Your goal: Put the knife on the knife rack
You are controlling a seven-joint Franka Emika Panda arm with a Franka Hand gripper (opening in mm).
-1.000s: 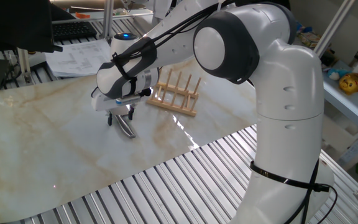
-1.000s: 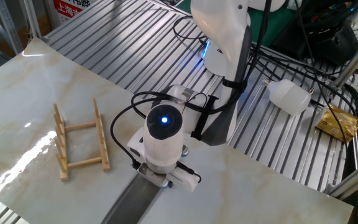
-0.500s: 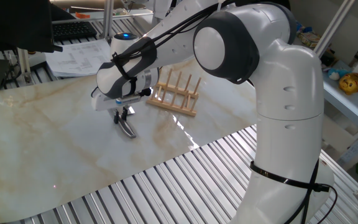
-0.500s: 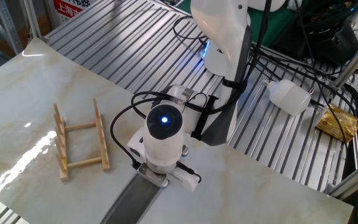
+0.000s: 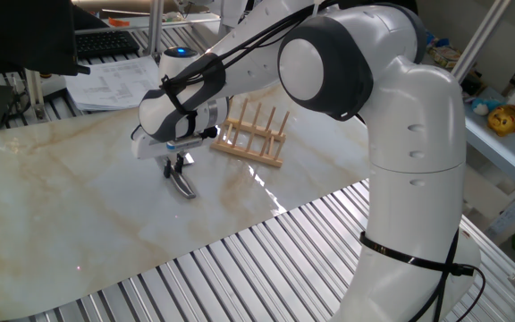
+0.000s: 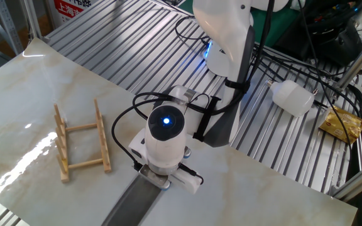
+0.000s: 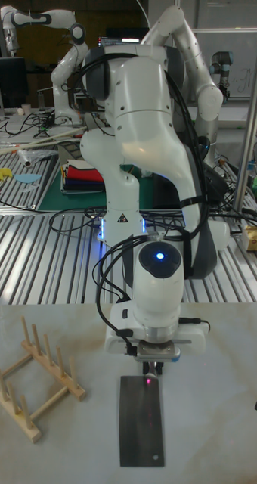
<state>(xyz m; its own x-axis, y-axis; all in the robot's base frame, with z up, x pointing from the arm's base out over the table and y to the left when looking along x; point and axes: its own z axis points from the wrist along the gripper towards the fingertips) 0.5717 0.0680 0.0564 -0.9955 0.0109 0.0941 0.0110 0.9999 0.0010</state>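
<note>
The knife (image 7: 141, 420) lies flat on the marble table, its broad grey blade pointing away from the arm; the blade also shows in the other fixed view, knife (image 6: 132, 202). My gripper (image 5: 176, 165) points straight down, fingers shut on the knife's handle, which is mostly hidden under the hand (image 7: 151, 368). In one fixed view the knife (image 5: 184, 185) slants out below the fingers. The knife rack (image 5: 254, 134) of light wood stands upright a short way beside the gripper, nothing on it; the same knife rack (image 7: 34, 380) sits left of the blade, and the knife rack (image 6: 80, 146) left of the wrist.
The marble sheet (image 5: 52, 206) covers a slatted metal bench (image 6: 118, 50). Papers and a keyboard (image 5: 105, 43) lie beyond the sheet's far edge. A white bottle (image 6: 293, 97) and a yellow packet (image 6: 342, 123) rest on the slats beside the arm's base.
The fingers, spread apart on either side of the handle a second ago, have closed on it. The knife and rack have not moved.
</note>
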